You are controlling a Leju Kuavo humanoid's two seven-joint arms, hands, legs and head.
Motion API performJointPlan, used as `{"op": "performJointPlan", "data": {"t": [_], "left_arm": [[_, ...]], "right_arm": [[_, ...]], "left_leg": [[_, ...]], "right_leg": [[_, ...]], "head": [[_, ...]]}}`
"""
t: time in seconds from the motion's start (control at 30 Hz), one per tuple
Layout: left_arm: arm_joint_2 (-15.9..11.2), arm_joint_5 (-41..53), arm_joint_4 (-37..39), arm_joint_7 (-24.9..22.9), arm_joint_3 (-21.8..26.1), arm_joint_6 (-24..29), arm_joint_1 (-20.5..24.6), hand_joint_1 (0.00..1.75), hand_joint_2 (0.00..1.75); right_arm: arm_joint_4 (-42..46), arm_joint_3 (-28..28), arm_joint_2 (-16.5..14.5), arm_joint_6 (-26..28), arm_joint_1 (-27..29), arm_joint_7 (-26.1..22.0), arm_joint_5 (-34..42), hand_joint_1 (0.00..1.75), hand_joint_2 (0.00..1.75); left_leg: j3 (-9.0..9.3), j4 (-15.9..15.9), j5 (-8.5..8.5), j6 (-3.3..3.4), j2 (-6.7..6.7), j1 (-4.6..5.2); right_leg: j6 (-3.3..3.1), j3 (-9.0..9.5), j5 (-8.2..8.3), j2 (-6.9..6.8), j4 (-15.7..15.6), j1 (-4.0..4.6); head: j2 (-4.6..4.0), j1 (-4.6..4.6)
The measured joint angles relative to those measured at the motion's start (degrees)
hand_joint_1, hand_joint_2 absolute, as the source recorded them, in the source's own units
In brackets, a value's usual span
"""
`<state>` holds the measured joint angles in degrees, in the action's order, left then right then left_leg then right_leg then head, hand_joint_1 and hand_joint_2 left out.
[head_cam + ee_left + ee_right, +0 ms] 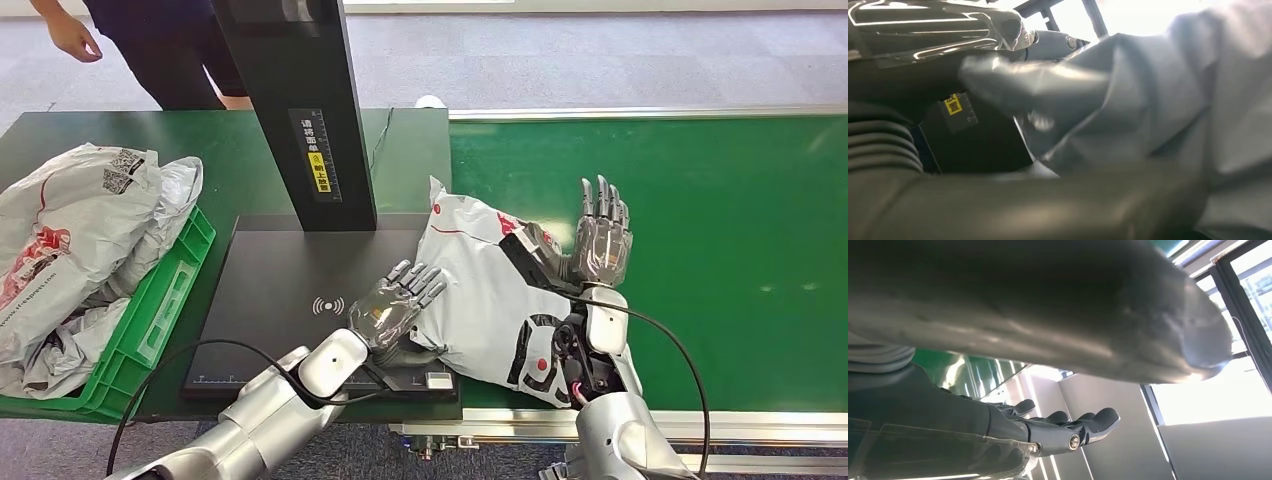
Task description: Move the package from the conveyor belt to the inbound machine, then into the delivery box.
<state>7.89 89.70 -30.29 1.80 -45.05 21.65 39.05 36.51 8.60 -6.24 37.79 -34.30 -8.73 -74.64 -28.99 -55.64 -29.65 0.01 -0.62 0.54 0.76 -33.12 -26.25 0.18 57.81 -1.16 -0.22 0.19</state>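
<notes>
Two silver hands flank one grey-white package (pixel 480 290), which lies across the seam between the green conveyor belt (pixel 720 230) and the dark bench (pixel 230 150), one end on the black plate of the inbound machine (pixel 290 290) and the other on the belt. The left hand (pixel 395 308) rests against the package's left edge above the plate, palm toward the bag, its fingers (pixel 425 280) straight, held close side by side and laid on the plastic; they grip nothing. In the left wrist view the crumpled grey plastic of the package (pixel 1168 100) lies right against the thick thumb (pixel 1023 205), and the yellow label on the machine's post (pixel 953 104) shows behind. The right hand (pixel 600 235) stands at the package's far right edge over the belt, back of the hand toward the camera, fingers (pixel 605 200) upright and slightly fanned, holding nothing; whether the palm touches the bag cannot be told. In the right wrist view its fingers (pixel 1083 425) extend straight into open air. The machine's black post (pixel 300 110) rises from the plate's far edge, to the left of the package. On the left of the bench a green delivery box (pixel 165 300) is heaped with other grey bags (pixel 70 230). A person (pixel 150 40) in dark clothes stands beyond the bench, one hand (pixel 75 38) hanging near its far corner
</notes>
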Motion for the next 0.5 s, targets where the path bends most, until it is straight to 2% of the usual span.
{"op": "performJointPlan", "data": {"t": [0.2,0.5], "left_arm": [[1.8,-0.6,3.8,0.9,-0.9,0.6,1.8,0.0,1.75],[3.0,-1.9,5.5,2.5,-0.8,2.3,2.9,0.0,1.75]], "right_arm": [[0.2,0.0,0.0,0.0,0.2,0.4,-0.4,0.0,0.0],[0.8,0.0,0.0,0.0,1.0,0.9,-0.7,0.0,0.0]], "left_leg": [[0.01,0.0,0.0,0.0,0.0,0.0],[0.01,0.0,0.0,0.0,0.01,0.0]], "right_leg": [[0.0,0.0,0.0,0.0,0.0,0.0],[0.0,0.01,0.0,0.0,0.0,0.0]], "head": [[0.0,0.0],[0.0,0.01]]}}
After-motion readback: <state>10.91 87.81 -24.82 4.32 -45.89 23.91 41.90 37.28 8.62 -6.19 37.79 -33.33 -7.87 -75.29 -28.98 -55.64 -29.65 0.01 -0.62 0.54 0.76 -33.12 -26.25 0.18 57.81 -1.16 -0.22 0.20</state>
